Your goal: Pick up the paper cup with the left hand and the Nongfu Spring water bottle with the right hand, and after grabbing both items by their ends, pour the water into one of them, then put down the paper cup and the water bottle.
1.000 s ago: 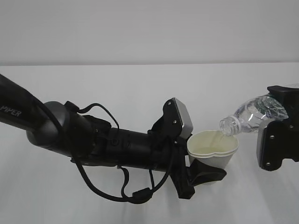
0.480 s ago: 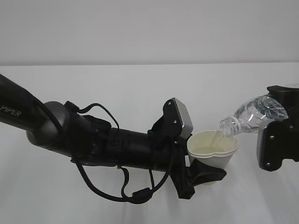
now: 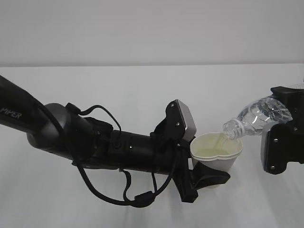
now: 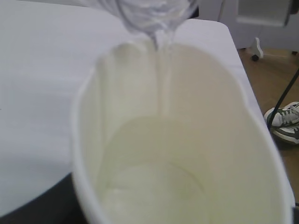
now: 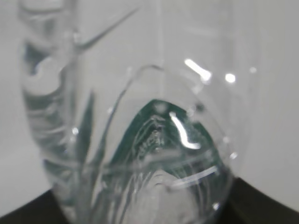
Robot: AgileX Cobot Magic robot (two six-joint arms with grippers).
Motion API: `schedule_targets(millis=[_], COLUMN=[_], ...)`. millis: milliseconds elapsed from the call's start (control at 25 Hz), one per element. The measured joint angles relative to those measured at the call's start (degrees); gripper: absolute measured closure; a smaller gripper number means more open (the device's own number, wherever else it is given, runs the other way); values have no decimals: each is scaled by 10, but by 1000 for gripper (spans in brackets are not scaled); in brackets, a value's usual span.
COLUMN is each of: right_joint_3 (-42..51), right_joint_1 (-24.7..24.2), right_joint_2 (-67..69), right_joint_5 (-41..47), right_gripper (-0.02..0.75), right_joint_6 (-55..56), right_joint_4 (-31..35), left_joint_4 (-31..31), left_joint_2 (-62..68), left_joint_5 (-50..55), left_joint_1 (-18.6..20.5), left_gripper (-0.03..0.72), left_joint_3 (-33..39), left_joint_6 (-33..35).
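The white paper cup (image 3: 217, 152) is held upright just above the table, squeezed out of round by my left gripper (image 3: 209, 176), which is shut on its lower part. In the left wrist view the cup (image 4: 196, 140) fills the frame and holds water (image 4: 154, 186). The clear Nongfu Spring water bottle (image 3: 259, 116) is tilted mouth-down to the left over the cup's rim, held at its base by my right gripper (image 3: 285, 128). A thin stream of water (image 4: 161, 70) runs from its mouth into the cup. The right wrist view shows only the bottle (image 5: 149, 140) close up.
The white table (image 3: 142, 85) spreads under both arms, against a plain grey wall. The left arm with its cable loops (image 3: 109, 152) lies low across the left half. In the left wrist view the table's far edge, wooden floor and shoes (image 4: 285, 121) show at right.
The bottle has tipped very slightly further and holds less water. The cup and both arms stay where they were.
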Motion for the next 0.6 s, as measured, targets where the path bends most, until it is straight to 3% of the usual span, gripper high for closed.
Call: schedule_targets(millis=[600], right_joint_3=[0], right_joint_1=[0], right_joint_2=[0], right_joint_5=[1], right_gripper=[342], right_joint_6=[-3], right_joint_4=[-1], left_joint_4=[0], left_joint_2=[0], left_joint_5=[1], left_joint_1=[0], left_gripper=[266], left_joint_3=[0], left_joint_6=[-1])
